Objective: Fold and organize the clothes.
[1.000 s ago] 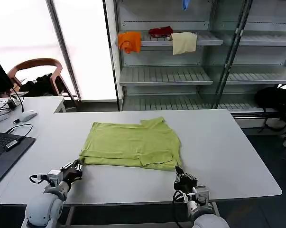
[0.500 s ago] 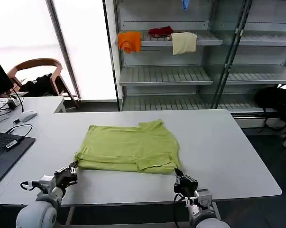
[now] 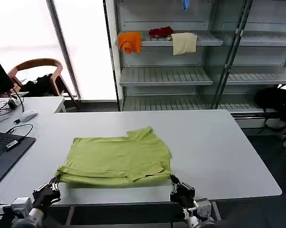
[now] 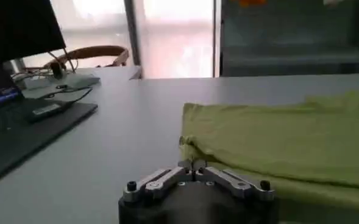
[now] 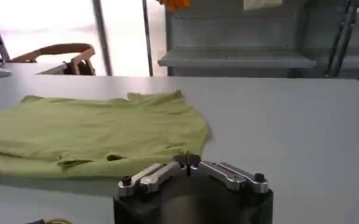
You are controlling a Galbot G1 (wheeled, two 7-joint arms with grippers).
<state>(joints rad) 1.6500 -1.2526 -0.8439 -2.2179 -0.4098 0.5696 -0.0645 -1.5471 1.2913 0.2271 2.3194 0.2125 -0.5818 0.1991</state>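
The lime-green T-shirt (image 3: 116, 160) lies folded in the lower middle of the head view, on the near part of a pale grey worktop (image 3: 218, 152); its near edge sits close to the worktop's front edge; the ribbed neck points toward the upper right of the cloth; the fabric is thin, with a doubled fold along the near side. A laptop (image 3: 3, 152) and a mouse (image 3: 27, 115) lie at the left edge of the frame; a wooden chair (image 3: 38, 76) stands by the bright window at upper left; metal shelves (image 3: 166, 76) fill the upper right, carrying an orange cloth (image 3: 129, 42) and a cream cloth (image 3: 184, 42). The left gripper (image 3: 55, 184) is low at the lower left, closed on the T-shirt's near left corner; the right gripper (image 3: 173, 183) is at the lower centre-right, pinching the near right corner; both arms reach up from below the frame.
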